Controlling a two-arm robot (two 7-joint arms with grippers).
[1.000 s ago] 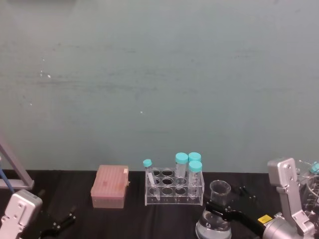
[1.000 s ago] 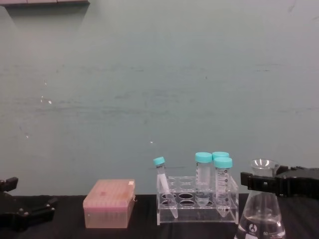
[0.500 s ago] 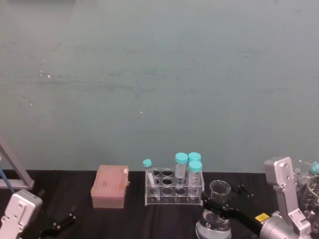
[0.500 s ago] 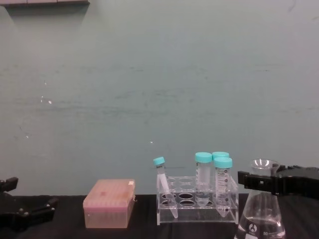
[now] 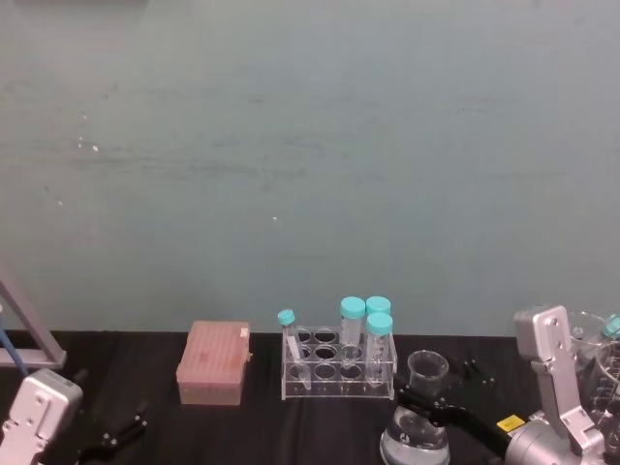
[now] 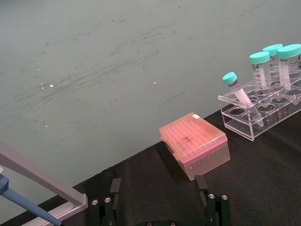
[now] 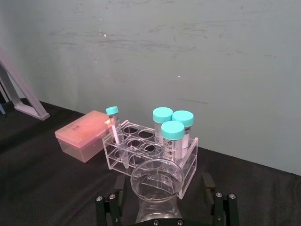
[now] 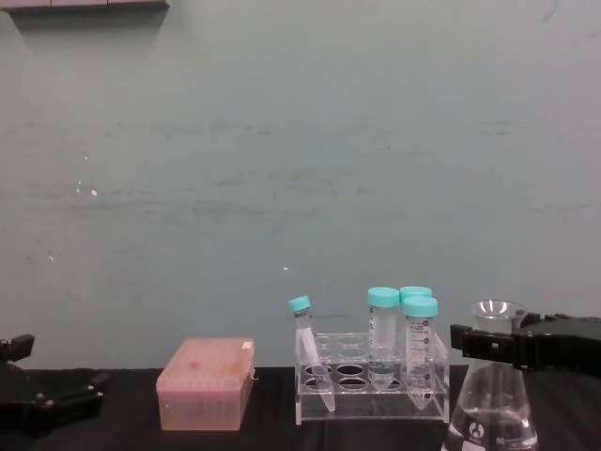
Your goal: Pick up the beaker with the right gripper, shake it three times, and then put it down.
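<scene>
The beaker (image 8: 490,413), likely slippery, fragile glass holding liquid, at five o'clock: right pincer (image 7: 163,182) straddles its neck, jaws apart; grip there. Left pincer (image 6: 158,186) idles wide, seven o'clock.

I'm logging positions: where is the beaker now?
In the chest view the beaker is low on the robot's right, just right of the tube rack, with the right gripper at its neck.

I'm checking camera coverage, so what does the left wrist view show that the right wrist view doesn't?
Left wrist view: the left gripper, fingers open. Right wrist view: the beaker between the right gripper's open fingers. Shared: the pink box, the clear rack with its teal-capped tubes, and the black table.
</scene>
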